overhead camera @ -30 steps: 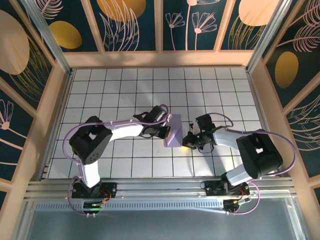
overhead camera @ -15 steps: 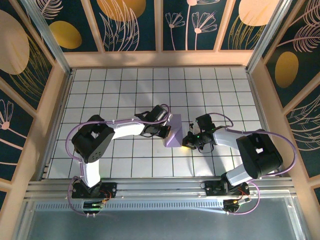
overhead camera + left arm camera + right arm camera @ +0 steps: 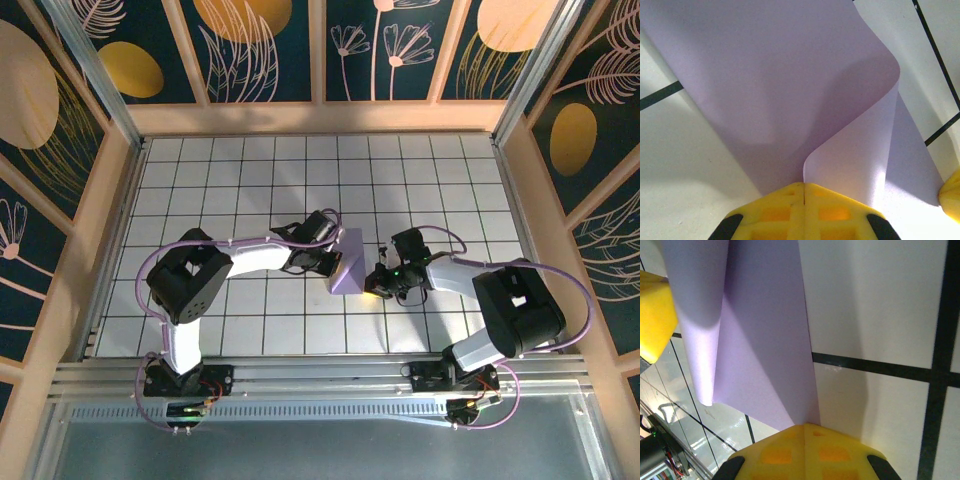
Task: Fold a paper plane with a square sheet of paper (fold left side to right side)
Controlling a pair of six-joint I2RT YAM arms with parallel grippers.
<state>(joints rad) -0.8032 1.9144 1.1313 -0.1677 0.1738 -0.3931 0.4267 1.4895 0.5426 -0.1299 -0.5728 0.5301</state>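
Note:
The square sheet of paper, plain lavender, lies mid-table, its left part lifted and curling over toward the right. My left gripper is shut on that raised left edge. In the left wrist view the sheet rises out of the seam of the closed yellow fingertips and bends over in a soft curve. My right gripper is shut, its tips meeting the right edge of the flat part of the sheet. I cannot tell whether it pinches the sheet or presses on it. No paper plane has taken shape.
The white grid-tiled table stretches around the paper, with wooden walls on three sides. The left arm's yellow finger appears at the left of the right wrist view. A metal rail runs along the near edge.
The left arm's elbow has drifted slightly up and right, while the lifted paper edge has stayed practically in place. The right arm has not moved.

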